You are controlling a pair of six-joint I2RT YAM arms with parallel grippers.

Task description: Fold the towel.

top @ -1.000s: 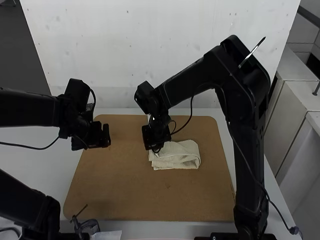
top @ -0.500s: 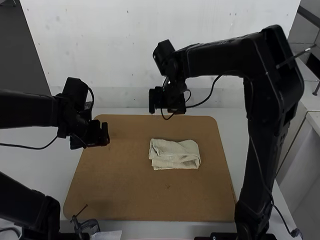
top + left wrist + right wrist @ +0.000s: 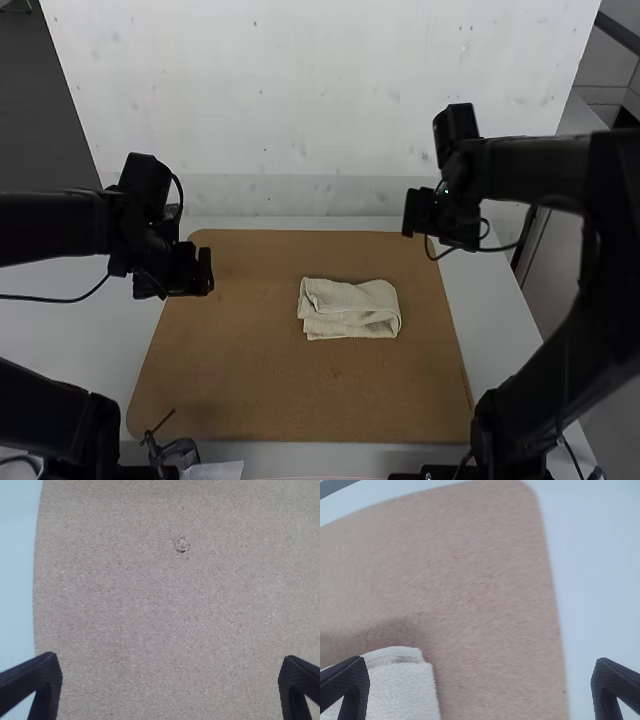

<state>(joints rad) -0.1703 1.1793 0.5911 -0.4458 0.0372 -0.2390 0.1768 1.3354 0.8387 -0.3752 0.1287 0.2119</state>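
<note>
With the left gripper and right gripper both wide open and empty, the towel between them lies folded, seemingly finished bar slight straightening

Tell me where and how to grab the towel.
Probably the end of the towel nearest the right gripper, coming down from that side, fingers straddling the stacked layers. It lies folded in a compact bundle, layers curving round at that end, and that gripper hangs open beyond it.
</note>
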